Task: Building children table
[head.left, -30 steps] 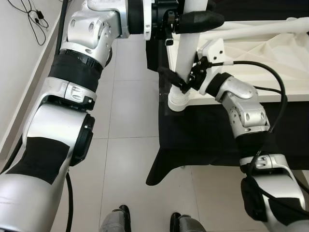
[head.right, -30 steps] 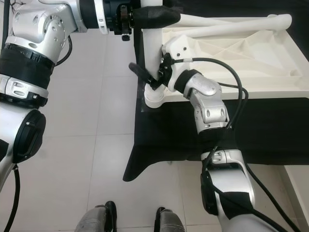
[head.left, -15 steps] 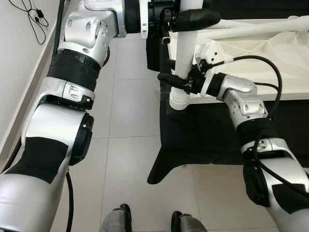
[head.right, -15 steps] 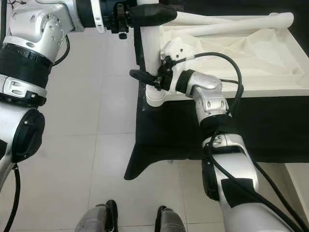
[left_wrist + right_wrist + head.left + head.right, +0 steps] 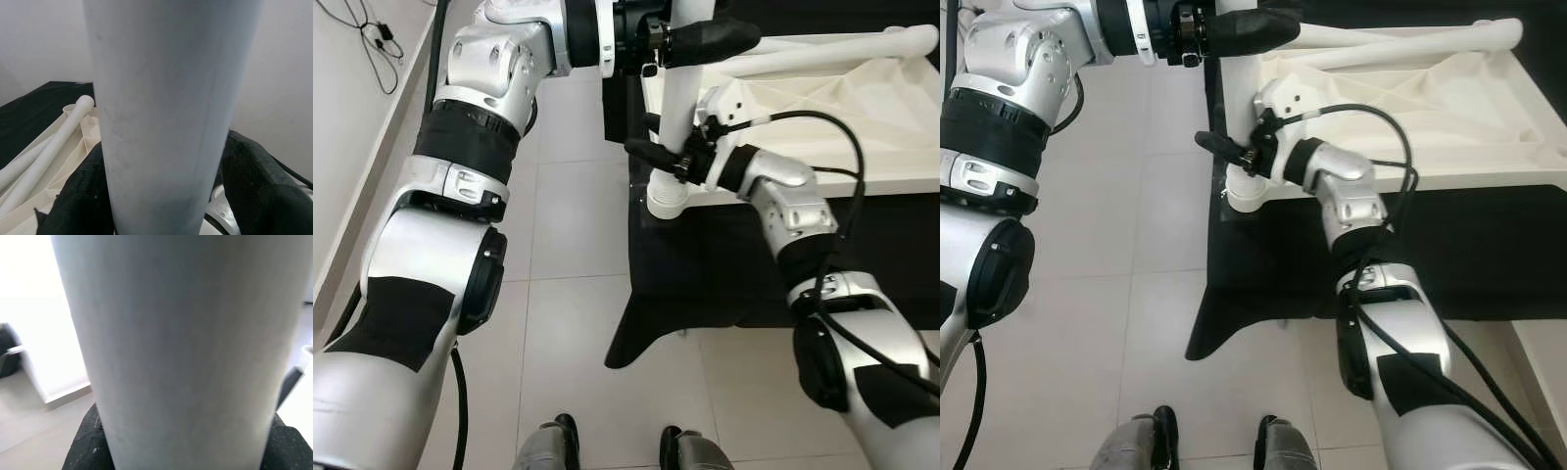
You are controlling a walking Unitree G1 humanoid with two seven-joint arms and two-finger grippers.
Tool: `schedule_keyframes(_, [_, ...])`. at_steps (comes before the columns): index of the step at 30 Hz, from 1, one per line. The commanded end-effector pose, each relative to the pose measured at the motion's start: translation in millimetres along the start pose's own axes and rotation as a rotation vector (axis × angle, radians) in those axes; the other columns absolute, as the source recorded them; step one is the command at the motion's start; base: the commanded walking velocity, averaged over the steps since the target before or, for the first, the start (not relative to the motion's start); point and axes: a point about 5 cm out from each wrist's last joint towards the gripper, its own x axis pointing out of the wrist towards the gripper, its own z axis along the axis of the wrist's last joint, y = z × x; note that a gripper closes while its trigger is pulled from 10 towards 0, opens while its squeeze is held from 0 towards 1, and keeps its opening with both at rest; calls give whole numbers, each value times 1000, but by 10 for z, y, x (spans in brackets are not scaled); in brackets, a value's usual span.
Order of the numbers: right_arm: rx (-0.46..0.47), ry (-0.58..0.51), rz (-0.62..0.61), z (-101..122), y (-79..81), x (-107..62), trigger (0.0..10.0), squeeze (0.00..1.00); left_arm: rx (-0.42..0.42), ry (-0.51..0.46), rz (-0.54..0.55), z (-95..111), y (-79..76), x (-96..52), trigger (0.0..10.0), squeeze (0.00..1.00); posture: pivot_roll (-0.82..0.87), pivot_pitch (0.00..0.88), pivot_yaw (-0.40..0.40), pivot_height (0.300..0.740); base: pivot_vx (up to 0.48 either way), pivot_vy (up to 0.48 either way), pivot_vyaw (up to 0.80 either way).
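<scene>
Nearest are a person's feet (image 5: pixel 617 447) on a floor (image 5: pixel 563 323) of pale square tiles, with a white wall (image 5: pixel 352 117) running along the left and a loose cable (image 5: pixel 377 34) against it. Ahead stands a low bench (image 5: pixel 1489 255) draped in a black cloth (image 5: pixel 705 284) whose corner hangs to the floor. On it lies an upside-down white tabletop (image 5: pixel 1449 108), ribbed on its underside. At its near-left corner a white leg (image 5: pixel 677 108) stands upright, long axis vertical, foot end up, its lower end in a ringed socket (image 5: pixel 668 201). The right gripper (image 5: pixel 668 157) is clamped on the leg just above the socket; the left gripper (image 5: pixel 690 41) is clamped on it higher up. In both wrist views the black fingers (image 5: pixel 254 191) press either side of the leg. Farther back, two more legs (image 5: pixel 1400 37) lie across the tabletop's far edge, pointing left to right.
</scene>
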Motion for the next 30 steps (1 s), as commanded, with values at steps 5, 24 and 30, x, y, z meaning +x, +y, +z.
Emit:
schedule_keyframes(5, [155,337,-451,-900,585,-385,0,0,-8,39,-49,-69,-47,78,10000,0,116,273,-6,740,0,0,0])
schedule_keyframes(24, [105,305,-594,-580,568,-301,0,0,-2,39,-51,-53,-37,99,0,0,106,259,10,740,0,0,0])
schedule_keyframes(30, [119,307,-601,-575,587,-295,0,0,-4,37,-55,-49,-35,108,0,0,105,262,13,740,0,0,0])
